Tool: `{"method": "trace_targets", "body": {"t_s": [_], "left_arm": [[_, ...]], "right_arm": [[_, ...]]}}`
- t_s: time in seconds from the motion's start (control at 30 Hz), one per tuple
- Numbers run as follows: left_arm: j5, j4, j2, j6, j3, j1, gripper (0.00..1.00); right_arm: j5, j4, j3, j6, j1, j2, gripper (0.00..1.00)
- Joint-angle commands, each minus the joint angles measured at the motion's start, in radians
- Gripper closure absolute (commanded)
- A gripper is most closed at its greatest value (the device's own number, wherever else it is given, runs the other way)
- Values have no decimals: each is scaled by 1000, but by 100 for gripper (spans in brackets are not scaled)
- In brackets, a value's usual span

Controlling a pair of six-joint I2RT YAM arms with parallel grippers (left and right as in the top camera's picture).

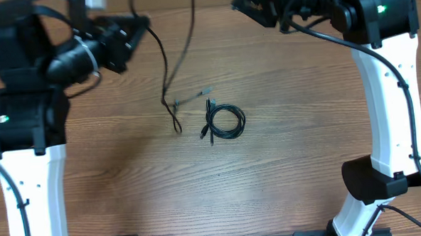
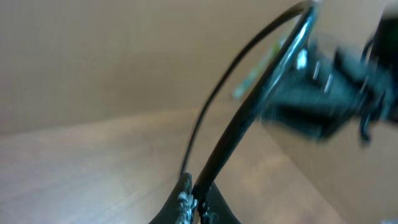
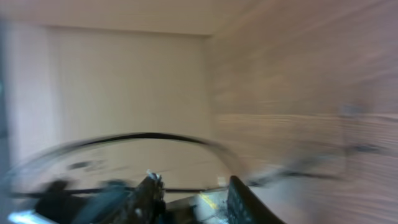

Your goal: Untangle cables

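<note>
A black cable (image 1: 225, 122) lies coiled on the wooden table (image 1: 305, 164) near the middle. My left gripper (image 1: 139, 24) at the top left is shut on a second black cable (image 1: 165, 63), which hangs down to the table beside the coil. The left wrist view shows that cable (image 2: 249, 106) pinched between the left gripper's fingers (image 2: 198, 202). A third strand (image 1: 189, 30) drops from the top edge and meets it near a metal-tipped plug end (image 1: 207, 90). My right gripper (image 1: 242, 3) is raised at the top; its fingers (image 3: 196, 190) are apart, and a blurred thin cable (image 3: 143, 137) arcs beyond them.
The white arm columns stand at the left (image 1: 28, 183) and right (image 1: 392, 110) sides. The right arm's own thick wiring (image 1: 313, 32) hangs near its wrist. A wall (image 3: 124, 74) lies behind the table's far edge.
</note>
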Motion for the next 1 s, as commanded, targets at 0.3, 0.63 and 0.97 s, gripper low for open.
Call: {"method": "trace_targets", "body": {"t_s": [0.3,0.63,0.97], "left_arm": [[-255,-66,35,-119,46,27,96],[-81,-67,44,-232,64,6,96],[97,-79,42,-330,64,6,96]], "right_arm": [[371,-277,13,-378,37,0,22],[371,-247,2,-503,176,35,0],[365,-127,-36,-462,299,150,0]]}}
